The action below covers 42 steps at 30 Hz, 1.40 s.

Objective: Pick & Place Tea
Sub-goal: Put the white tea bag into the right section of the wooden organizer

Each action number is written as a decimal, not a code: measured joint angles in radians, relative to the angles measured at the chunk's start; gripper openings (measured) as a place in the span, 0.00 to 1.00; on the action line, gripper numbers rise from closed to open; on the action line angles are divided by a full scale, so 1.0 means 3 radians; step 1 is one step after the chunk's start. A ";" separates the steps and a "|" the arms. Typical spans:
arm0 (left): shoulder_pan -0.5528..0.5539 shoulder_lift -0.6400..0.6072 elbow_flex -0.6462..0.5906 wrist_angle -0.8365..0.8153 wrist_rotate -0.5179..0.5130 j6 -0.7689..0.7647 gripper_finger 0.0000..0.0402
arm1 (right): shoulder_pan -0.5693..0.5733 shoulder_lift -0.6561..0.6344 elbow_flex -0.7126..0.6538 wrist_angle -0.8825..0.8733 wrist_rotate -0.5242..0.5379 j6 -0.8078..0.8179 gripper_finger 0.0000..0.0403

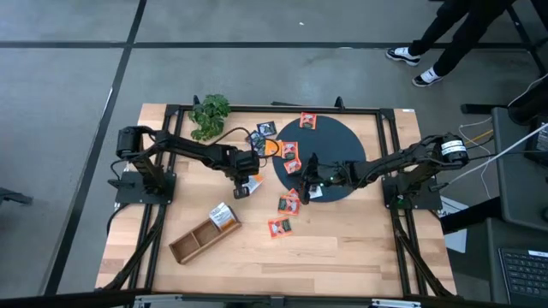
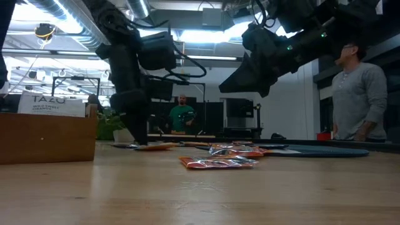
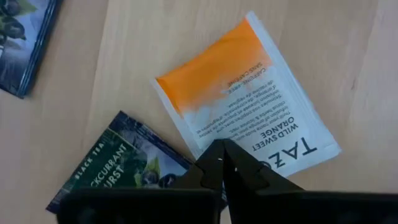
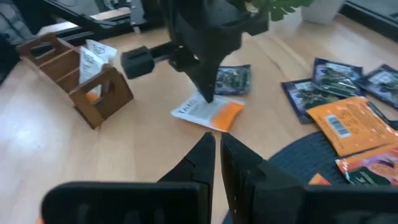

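- High view: the left gripper (image 1: 246, 190) is low over the wooden table (image 1: 342, 248), left of the dark disc (image 1: 342, 145). The right gripper (image 1: 306, 178) is over the near left edge of the disc. Tea sachets (image 1: 289, 164) lie on the disc and on the wood near it; two more (image 1: 280, 226) lie nearer the front. The wooden tray (image 1: 193, 242) is at the near left with a sachet standing in one end. A green plant (image 1: 210, 113) stands at the far edge.
- Low view: orange sachets (image 2: 219, 162) lie flat in the middle of the table, and the tray (image 2: 44, 134) stands at the left. People (image 2: 359, 94) are in the room behind.
- Left wrist view: the left gripper (image 3: 222, 163) is fully closed, with its tips at the edge of a white and orange sachet (image 3: 249, 93). I cannot tell if it grips the sachet. A dark blue sachet (image 3: 118, 165) lies just beside.
- Right wrist view: the right gripper (image 4: 217, 146) is nearly closed and holds nothing. Beyond it, the left gripper (image 4: 208, 93) points down on the white and orange sachet (image 4: 211, 113).
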 joint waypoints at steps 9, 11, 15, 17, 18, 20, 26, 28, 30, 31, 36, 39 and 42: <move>0.0063 0.0027 0.0007 -0.0028 0.0164 0.0082 0.00 | -0.0030 0.0514 0.0241 0.0035 -0.0227 -0.0978 0.11; 0.0053 0.0028 0.0006 -0.0017 0.0207 0.0095 0.00 | -0.0028 0.0722 0.0408 -0.0068 -0.0235 -0.1061 0.14; 0.0024 0.0032 0.0004 0.0002 0.0261 0.0099 0.01 | -0.0026 0.1115 0.0772 -0.0444 -0.0158 -0.1262 0.23; 0.0007 0.0032 0.0002 0.0003 0.0264 0.0122 0.00 | -0.0015 0.1258 0.0950 -0.0551 -0.0080 -0.1357 0.27; -0.0002 0.0032 0.0002 0.0006 0.0264 0.0130 0.00 | -0.0014 0.1317 0.1026 -0.0601 -0.0047 -0.1408 0.29; -0.0019 0.0033 0.0000 0.0022 0.0268 0.0149 0.00 | -0.0015 0.1395 0.1143 -0.0675 -0.0033 -0.1511 0.32; -0.0021 0.0034 -0.0002 0.0070 0.0283 0.0153 0.00 | -0.0014 0.1462 0.1303 -0.0663 0.0104 -0.1918 0.35; -0.0020 0.0034 -0.0003 0.0081 0.0285 0.0104 0.00 | -0.0014 0.1466 0.1304 -0.0675 0.0133 -0.2034 0.35; -0.0007 0.0037 -0.0003 0.0093 0.0338 0.0042 0.01 | -0.0014 0.1466 0.1304 -0.0708 0.0169 -0.2157 0.35; 0.0001 0.0040 -0.0003 0.0097 0.0399 0.0010 0.01 | -0.0014 0.1466 0.1303 -0.0719 0.0170 -0.2198 0.35; 0.0033 0.0045 -0.0009 0.0139 0.0598 -0.0078 0.00 | -0.0012 0.1466 0.1303 -0.0714 0.0170 -0.2437 0.35; 0.0040 0.0046 -0.0010 0.0143 0.0666 -0.0079 0.01 | -0.0012 0.1466 0.1303 -0.0710 0.0170 -0.2535 0.35; 0.0040 0.0046 -0.0010 0.0165 0.0667 -0.0089 0.00 | -0.0014 0.1498 0.1305 -0.0693 0.0170 -0.2544 0.35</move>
